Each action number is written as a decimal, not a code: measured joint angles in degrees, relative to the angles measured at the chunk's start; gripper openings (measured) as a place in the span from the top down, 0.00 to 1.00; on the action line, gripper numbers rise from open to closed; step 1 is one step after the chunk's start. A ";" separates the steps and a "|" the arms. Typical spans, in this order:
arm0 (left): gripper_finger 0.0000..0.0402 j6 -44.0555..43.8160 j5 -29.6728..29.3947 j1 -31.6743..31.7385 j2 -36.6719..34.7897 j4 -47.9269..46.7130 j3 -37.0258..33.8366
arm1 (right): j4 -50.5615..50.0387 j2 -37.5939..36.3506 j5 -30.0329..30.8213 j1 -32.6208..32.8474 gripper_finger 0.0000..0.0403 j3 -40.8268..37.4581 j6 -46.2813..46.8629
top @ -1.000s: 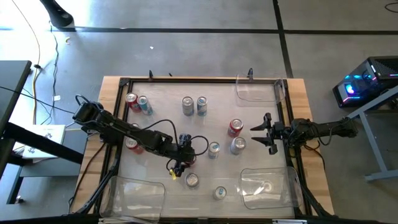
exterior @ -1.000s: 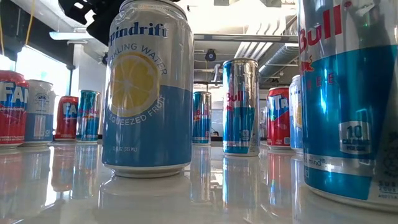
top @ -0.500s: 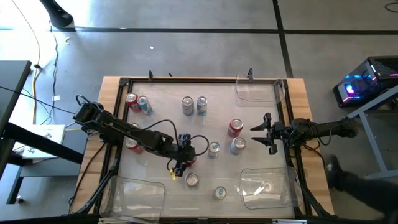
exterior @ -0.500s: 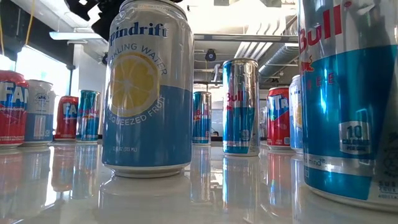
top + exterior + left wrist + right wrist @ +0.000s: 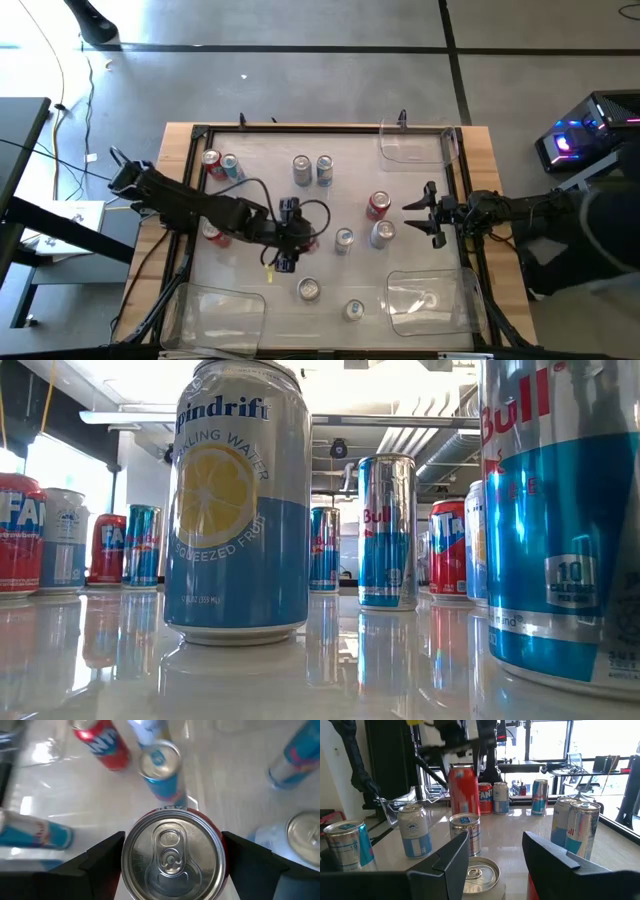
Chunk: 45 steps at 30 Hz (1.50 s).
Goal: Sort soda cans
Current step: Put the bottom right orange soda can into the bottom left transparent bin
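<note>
At table centre-left, the left gripper (image 5: pixel 288 243) is clamped on a red soda can (image 5: pixel 172 855), one finger against each side of its body. The can's base is clear of the table.

Recommended handling: keep the can upright, lift it straight up above the neighbouring tops, then carry it to its group. The grip looks centred.

Obstructions, left to right:
- A red can (image 5: pixel 213 232) stands under the left arm.
- A silver-topped can (image 5: pixel 309 289) stands near, on the front side.
- A blue can (image 5: pixel 343 238) stands just beside the gripper on the right and is the likeliest to be knocked.
- A red can (image 5: pixel 377 205) and a silver can (image 5: pixel 383 235) stand farther right.

At the right edge, the right gripper (image 5: pixel 425 213) waits, its fingers spread and holding nothing. Clear bins (image 5: pixel 215 312) sit at the front corners.
</note>
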 joint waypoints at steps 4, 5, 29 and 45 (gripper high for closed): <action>0.28 -3.09 -0.41 -2.34 -2.44 -5.51 5.81 | 0.00 0.00 0.00 -0.02 0.56 0.01 -0.01; 0.28 -4.39 -0.21 -3.35 -2.98 -6.43 7.43 | 0.00 0.00 -0.01 0.00 0.56 0.02 -0.02; 0.28 -61.54 1.33 -29.11 3.09 -28.32 16.11 | 0.00 0.02 -0.01 -0.02 0.56 0.00 0.00; 0.28 -78.29 -4.09 -37.50 17.05 -35.17 16.11 | 0.00 0.00 0.00 -0.01 0.56 0.00 -0.01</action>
